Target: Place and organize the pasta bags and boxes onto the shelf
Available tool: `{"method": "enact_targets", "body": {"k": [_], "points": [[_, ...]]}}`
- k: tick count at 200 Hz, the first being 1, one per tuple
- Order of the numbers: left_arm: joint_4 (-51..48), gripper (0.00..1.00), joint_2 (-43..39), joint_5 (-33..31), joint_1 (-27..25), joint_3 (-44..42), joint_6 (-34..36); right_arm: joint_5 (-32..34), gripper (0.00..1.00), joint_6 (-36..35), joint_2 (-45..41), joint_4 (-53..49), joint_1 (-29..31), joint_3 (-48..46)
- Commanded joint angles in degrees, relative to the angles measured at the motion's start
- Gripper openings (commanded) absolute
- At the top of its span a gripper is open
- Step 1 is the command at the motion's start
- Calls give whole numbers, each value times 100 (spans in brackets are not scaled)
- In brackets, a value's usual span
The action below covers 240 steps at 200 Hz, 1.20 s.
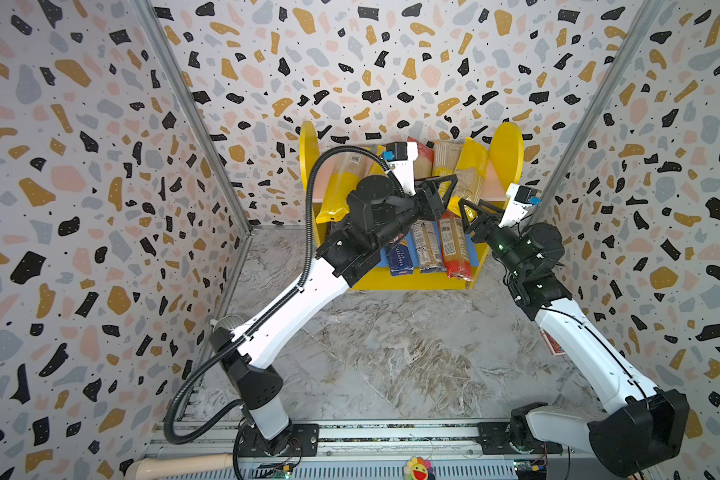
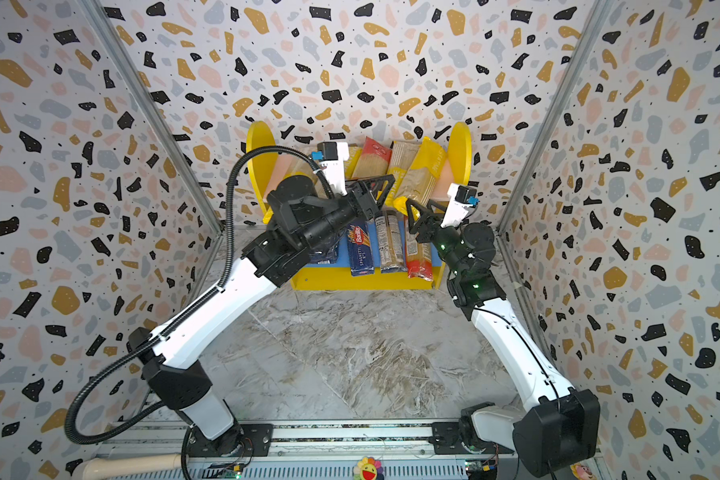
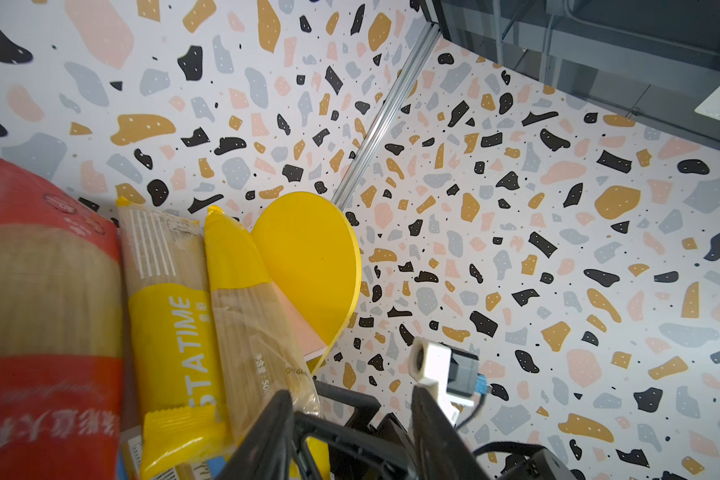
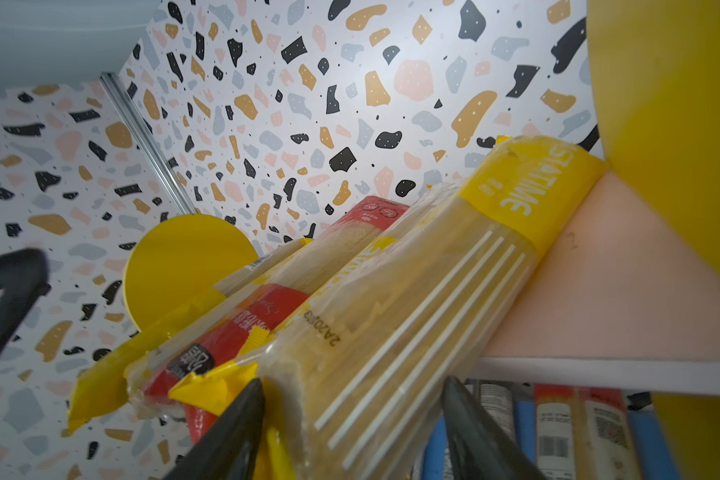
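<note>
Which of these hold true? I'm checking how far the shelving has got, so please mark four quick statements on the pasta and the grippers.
1. The Barilla spaghetti box lies on the blue lower board. True.
2. The left gripper grips a bag. False: its jaws are open, with nothing between them.
3. A red-and-clear bag is on the pink upper board. True.
4. The right gripper works at the lower board. False: it straddles a yellow PASTATIME bag on the upper board.

The dark blue box [image 2: 359, 249] carries "Barilla" and "SPAGHETTI"; in the left wrist view, the yellow-banded bag [image 3: 175, 332] shows the letters "STATIME"; in the right wrist view, the tilted yellow-and-clear bag [image 4: 412, 332] shows "STATIME" and a printed code beginning "2A20".
</note>
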Motion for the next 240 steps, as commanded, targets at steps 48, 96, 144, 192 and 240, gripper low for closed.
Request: {"method": "enact_targets", "body": {"k": [48, 96, 144, 192, 240], "points": [[-65, 44, -1153, -832, 78, -1108, 619, 343, 32, 114, -52, -32, -348, 237], [-136, 44, -1465, -927, 265, -1495, 636, 59, 35, 181, 61, -247, -870, 467], [-372, 73, -1935, -1254, 332, -2151, 755, -302, 81, 91, -35, -261, -939, 324], [-1018, 100, -2700, -1996, 360, -2929, 885, -478, 89, -128, -723, -560, -930, 37], [-1501, 99, -3642, -2978, 357, -4487, 748, -341, 92, -356, -1616, -1274, -737, -889]]}}
